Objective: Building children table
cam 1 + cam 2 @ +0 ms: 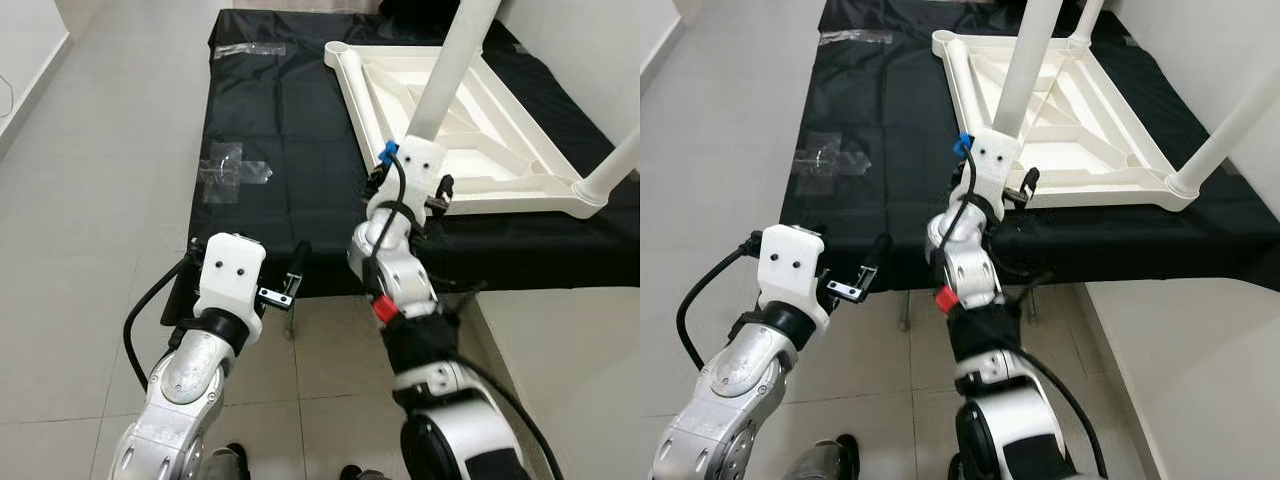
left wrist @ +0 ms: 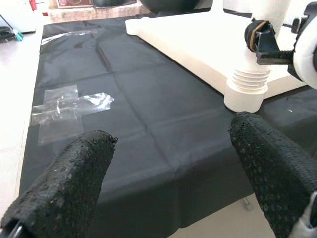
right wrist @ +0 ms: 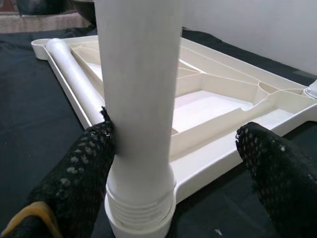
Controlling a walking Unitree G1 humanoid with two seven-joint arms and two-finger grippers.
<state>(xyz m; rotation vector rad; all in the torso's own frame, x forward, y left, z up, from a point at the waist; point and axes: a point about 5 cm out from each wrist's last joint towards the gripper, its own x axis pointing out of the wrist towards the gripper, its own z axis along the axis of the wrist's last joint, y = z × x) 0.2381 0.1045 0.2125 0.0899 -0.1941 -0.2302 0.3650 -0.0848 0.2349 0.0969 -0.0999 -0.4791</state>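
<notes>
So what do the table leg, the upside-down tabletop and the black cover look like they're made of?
The table leg: probably moulded plastic, smooth off-white with a soft sheen and threads at its base. The tabletop: likely the same plastic, with moulded ribs underneath. The black cover: seemingly thin matte fabric, showing fold creases.

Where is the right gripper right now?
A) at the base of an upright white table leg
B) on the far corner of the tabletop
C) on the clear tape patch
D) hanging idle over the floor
A: the right gripper straddles the upright white table leg just above its threaded base, jaws open, one finger against the leg, the other clear of it.
</notes>
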